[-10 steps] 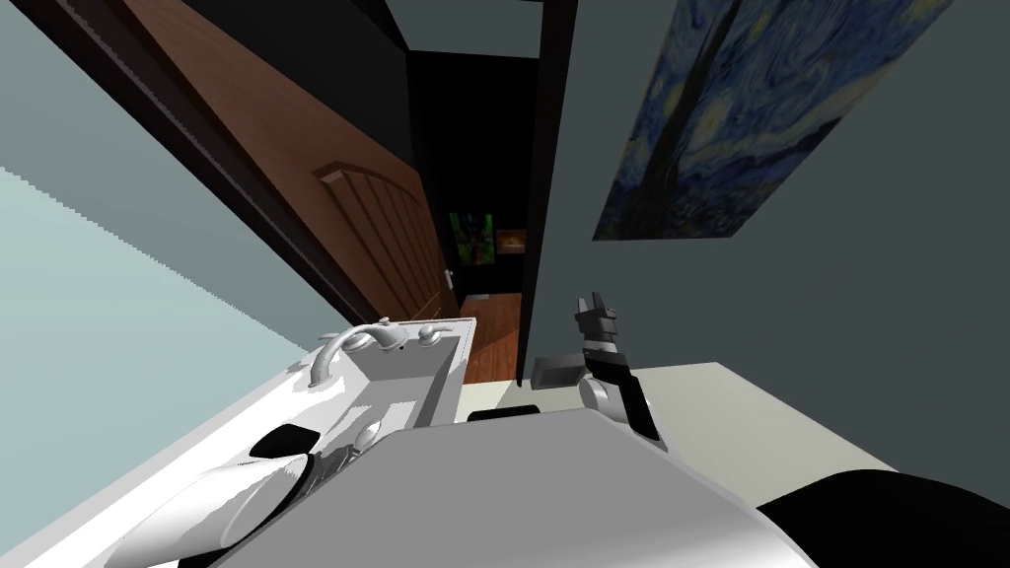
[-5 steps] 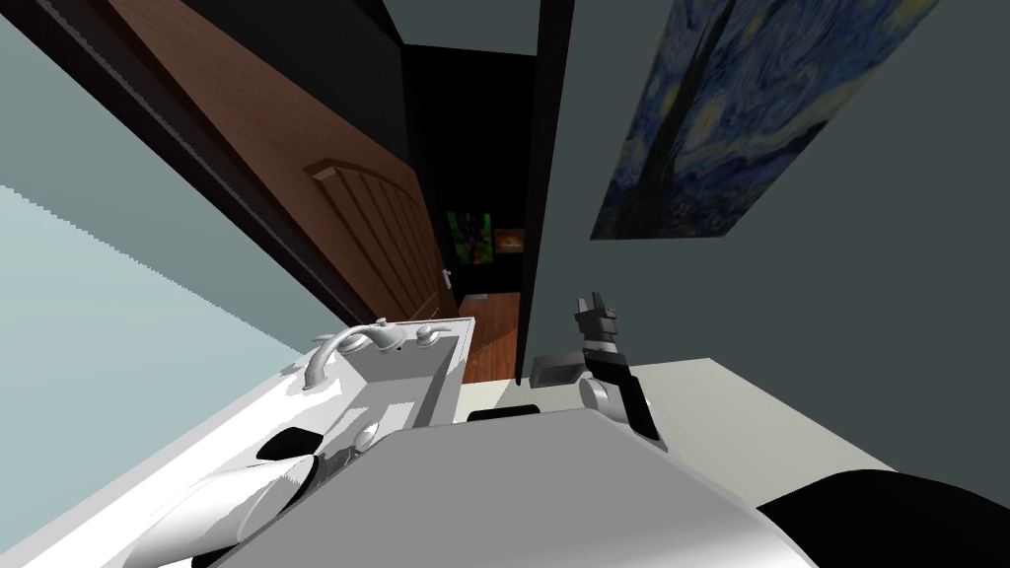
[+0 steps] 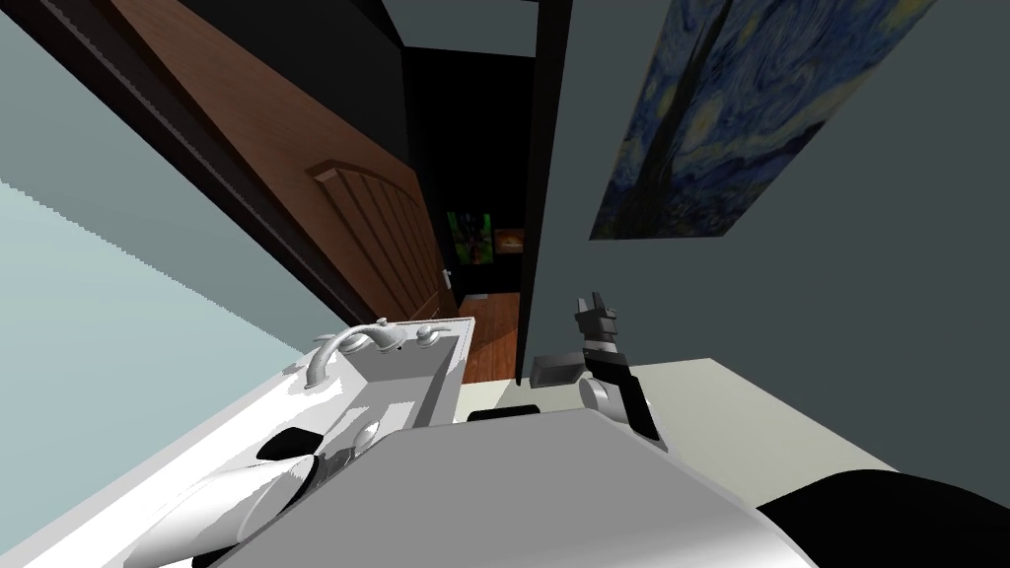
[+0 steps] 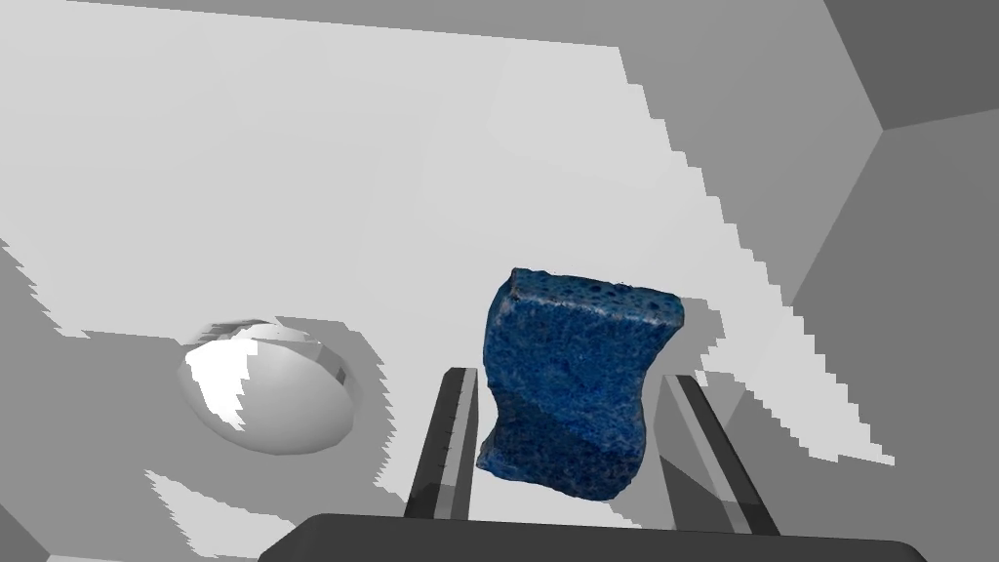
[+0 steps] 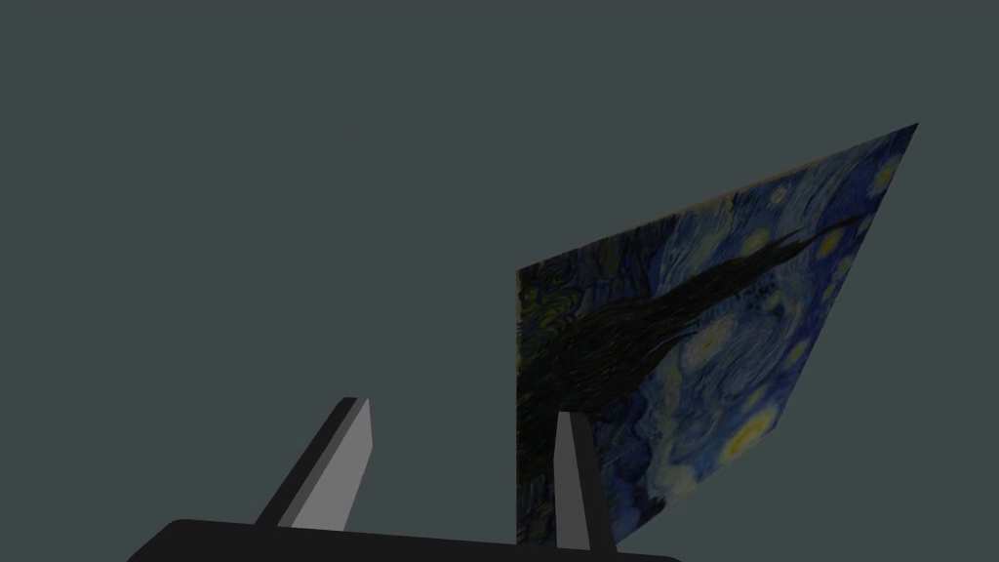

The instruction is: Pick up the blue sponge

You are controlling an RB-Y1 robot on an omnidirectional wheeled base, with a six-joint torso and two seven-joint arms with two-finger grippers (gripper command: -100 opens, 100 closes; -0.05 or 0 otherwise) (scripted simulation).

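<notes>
The blue sponge (image 4: 576,390) lies in a white sink basin (image 4: 293,146), close to its round drain (image 4: 268,385). My left gripper (image 4: 569,376) is down in the basin and open. Its two fingers (image 4: 449,429) straddle the sponge; one is right against the sponge's side and the other stands a small gap off. In the head view my left forearm (image 3: 247,493) reaches down into the sink (image 3: 444,380) below the faucet (image 3: 340,345). My right gripper (image 3: 592,316) is raised beside the grey wall, open and holding nothing (image 5: 460,408).
A brown door (image 3: 365,217) stands open behind the sink, with a black area past the doorway. A blue painting (image 3: 730,118) hangs on the grey wall at the right. A pale flat surface (image 3: 750,414) spreads out under the right arm.
My head camera shifted slightly between one second and half a second ago. Nothing has visibly moved since, and the right arm keeps its pose.
</notes>
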